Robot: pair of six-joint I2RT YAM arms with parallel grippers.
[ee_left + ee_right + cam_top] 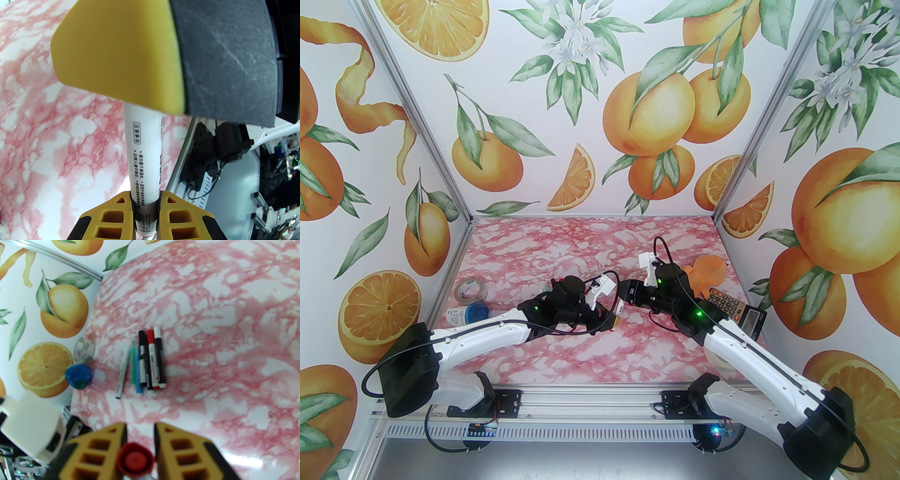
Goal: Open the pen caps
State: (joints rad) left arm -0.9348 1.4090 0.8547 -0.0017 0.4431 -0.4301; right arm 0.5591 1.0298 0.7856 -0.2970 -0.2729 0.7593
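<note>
1. Orange-printed walls (581, 117) enclose a pink marbled tabletop (581, 243), and the two arms meet above its middle.
2. The left end effector (145, 199) is clamped on a white-barrelled pen (143, 145) near one end, with small black print running along the barrel.
3. The barrel runs straight from that grip to the right end effector (140, 428). Its far end is hidden behind a yellow-and-black finger (121, 51) in the left wrist view.
4. The right end effector is closed around the red cap (135, 460), which is seen end-on between its fingers. Whether the cap is still seated on the pen cannot be told.
5. Seven more pens (145, 361) lie side by side, toward the left edge of the tabletop. The four thicker ones are capped.
6. A tape roll (84, 350) and a blue-lidded tub (78, 377) sit by the left edge.
7. A calculator (733, 307) and an orange toy (708, 274) sit near the right edge.
</note>
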